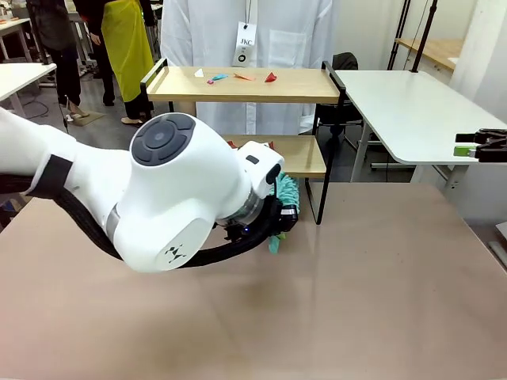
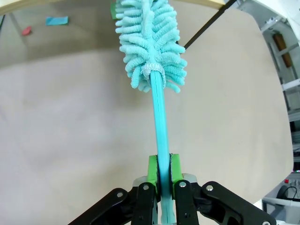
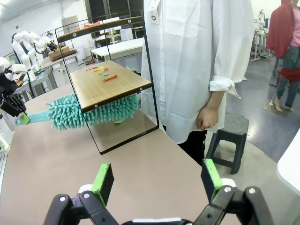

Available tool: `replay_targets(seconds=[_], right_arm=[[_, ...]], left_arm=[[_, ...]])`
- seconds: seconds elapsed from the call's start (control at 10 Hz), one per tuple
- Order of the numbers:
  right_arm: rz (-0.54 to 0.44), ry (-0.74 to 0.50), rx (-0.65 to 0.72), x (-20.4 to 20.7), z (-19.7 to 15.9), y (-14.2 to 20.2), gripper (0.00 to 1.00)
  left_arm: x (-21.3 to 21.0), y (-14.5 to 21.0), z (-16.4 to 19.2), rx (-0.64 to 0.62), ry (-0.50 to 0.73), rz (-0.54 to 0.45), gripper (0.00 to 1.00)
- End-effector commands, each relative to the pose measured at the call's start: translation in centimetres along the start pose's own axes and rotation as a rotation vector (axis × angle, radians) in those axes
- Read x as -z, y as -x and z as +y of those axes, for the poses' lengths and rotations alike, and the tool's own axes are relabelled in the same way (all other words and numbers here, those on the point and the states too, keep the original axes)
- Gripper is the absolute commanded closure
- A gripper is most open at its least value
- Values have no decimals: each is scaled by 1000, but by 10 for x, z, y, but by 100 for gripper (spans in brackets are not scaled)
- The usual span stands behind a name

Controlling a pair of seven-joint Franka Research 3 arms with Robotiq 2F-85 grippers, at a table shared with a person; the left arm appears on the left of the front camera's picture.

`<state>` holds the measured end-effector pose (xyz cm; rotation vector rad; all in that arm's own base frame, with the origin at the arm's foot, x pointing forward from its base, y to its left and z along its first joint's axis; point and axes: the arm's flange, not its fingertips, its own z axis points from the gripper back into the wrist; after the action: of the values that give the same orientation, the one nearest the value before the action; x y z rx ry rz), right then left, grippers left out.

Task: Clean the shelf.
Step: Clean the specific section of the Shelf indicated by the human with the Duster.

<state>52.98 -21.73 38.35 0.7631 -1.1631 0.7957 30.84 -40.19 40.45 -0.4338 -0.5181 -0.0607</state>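
One shelf [image 1: 245, 85] stands at the far side of the brown table [image 1: 372, 301], its two wooden boards in a black frame, with one person in a white coat [image 1: 261, 24] right behind it. The coat carries a badge [image 1: 245, 43] that reads "JKC" – the only legible writing.

On the top board five small paper scraps [image 1: 238, 77] can be counted: white, pink, blue, orange and red. In the right wrist view the lower board [image 3: 112, 86] bears about four more, pink, yellow, green and red. In the left wrist view three scraps lie on the table in the shade of the shelf: one blue [image 2: 56, 20], one red [image 2: 26, 31] and one green, half hidden by fluff.

There is one teal duster [image 2: 152, 42]. The left gripper [image 2: 164, 169] has its green pads pinched tight on the duster's thin handle [image 2: 161, 126], and the fluffy head reaches in below the lower board, above the table – whether it touches the wood I cannot tell.

The right gripper [image 3: 157, 180] is off to the side of the shelf with its two pads spread wide apart, nothing between them
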Motion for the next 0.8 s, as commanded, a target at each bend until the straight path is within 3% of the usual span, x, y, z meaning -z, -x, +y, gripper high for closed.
replay_targets(seconds=[0.0,0.7], right_arm=[[-1,1,-4,2,0,-2,0],[-1,1,-4,2,0,-2,0]], left_arm=[[45,1,-29,-11,-4,0,87],[95,18,-42,-53,-2,38,87]])
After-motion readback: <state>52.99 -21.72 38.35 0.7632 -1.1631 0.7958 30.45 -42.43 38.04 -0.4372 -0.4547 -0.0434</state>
